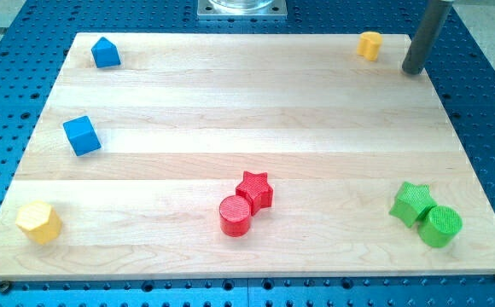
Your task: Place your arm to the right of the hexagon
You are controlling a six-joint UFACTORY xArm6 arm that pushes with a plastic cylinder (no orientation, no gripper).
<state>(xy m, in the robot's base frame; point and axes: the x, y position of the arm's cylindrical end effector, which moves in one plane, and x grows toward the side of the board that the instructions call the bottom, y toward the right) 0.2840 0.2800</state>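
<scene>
The yellow hexagon (38, 222) lies near the wooden board's bottom left corner. My tip (413, 70) is at the view's top right, near the board's right edge, far from the hexagon. A small yellow block (369, 44) lies just left of my tip, apart from it.
A blue house-shaped block (105, 53) is at the top left, a blue cube (82, 135) at the left. A red star (255, 189) touches a red cylinder (235, 216) at the bottom middle. A green star (412, 203) touches a green cylinder (441, 226) at the bottom right.
</scene>
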